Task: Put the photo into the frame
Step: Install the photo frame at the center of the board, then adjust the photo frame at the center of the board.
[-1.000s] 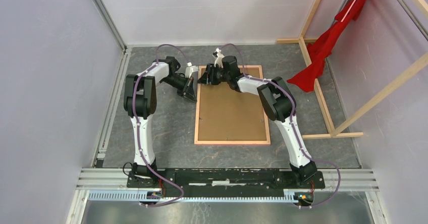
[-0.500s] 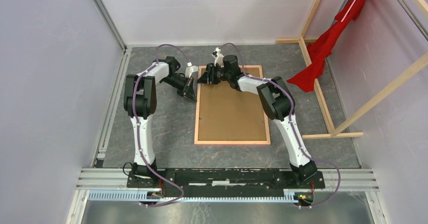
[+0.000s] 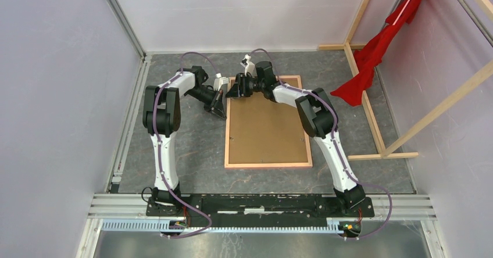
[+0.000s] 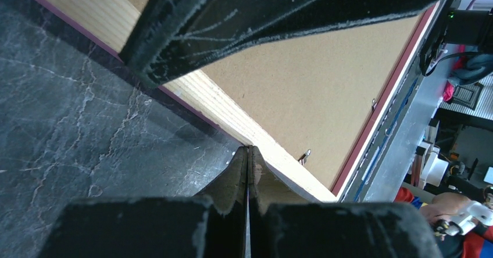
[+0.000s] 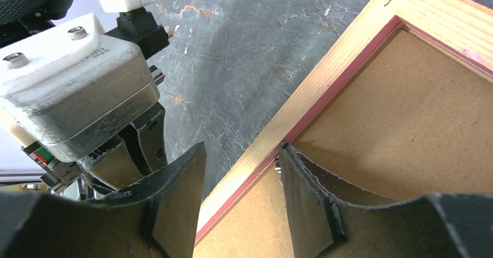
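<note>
The right tool [image 5: 243, 152], spread, is straddling the far-left rail of the frame [image 3: 268, 165], its arm reaching forward and low. The left tool [image 4: 249, 153], pressed together, is resting at the left rail. The photo [image 3: 264, 124] is lying back-up inside the frame. Compared with a second ago, the right tool is sitting slightly more to the left.

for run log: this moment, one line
frame face down | photo inside | left fingers shut | right fingers open astride frame

I see frame [image 5: 328, 78] back pale tan wood grain, pink inner lip; photo [image 3: 267, 130] back plain brown hardboard; table [image 3: 192, 153] dark grey marbled; red cloth [image 3: 372, 54] far-right corner; cables [image 3: 193, 52] purple.
</note>
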Controlling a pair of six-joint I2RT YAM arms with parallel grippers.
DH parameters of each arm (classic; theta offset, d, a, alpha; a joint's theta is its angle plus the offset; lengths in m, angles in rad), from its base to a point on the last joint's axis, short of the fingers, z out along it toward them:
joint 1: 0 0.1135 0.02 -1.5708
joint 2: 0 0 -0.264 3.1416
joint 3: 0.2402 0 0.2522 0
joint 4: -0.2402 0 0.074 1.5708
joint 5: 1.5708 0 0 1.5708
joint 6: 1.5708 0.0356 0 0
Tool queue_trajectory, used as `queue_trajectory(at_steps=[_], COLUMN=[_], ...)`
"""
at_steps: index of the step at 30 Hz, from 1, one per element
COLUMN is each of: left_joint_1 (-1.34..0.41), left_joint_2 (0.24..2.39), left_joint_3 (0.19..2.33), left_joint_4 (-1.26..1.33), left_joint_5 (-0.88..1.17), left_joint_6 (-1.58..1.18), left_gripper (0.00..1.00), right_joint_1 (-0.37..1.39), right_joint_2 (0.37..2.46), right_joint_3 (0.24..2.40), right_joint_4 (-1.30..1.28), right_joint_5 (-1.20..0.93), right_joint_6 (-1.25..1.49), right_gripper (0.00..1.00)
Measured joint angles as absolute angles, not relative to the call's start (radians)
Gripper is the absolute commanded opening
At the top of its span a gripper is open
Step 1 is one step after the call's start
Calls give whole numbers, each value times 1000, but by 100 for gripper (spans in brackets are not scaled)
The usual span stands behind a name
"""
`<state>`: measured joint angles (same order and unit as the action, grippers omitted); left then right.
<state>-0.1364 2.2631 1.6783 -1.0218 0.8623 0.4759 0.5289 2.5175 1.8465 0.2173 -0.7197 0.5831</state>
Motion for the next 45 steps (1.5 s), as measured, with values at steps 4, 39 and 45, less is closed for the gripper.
queue_trajectory(at_steps=[4,39,45], left_joint_1=[-137,-296,-396], left_joint_2=[2263,1908,1911], left_joint_3=[1678,1184,1180], left_joint_4=[-1024,-917,-965], left_joint_5=[862,574,550], left_joint_6=[484,708,708], left_gripper=[2,4,12], right_joint_1=[528,236,311], right_joint_2=[2513,1838,2082], right_joint_3=[1859,930,1259], right_joint_4=[190,288,264], right_joint_5=[-720,-138,-192], right_joint_6=[575,569,579], right_gripper=[70,98,98])
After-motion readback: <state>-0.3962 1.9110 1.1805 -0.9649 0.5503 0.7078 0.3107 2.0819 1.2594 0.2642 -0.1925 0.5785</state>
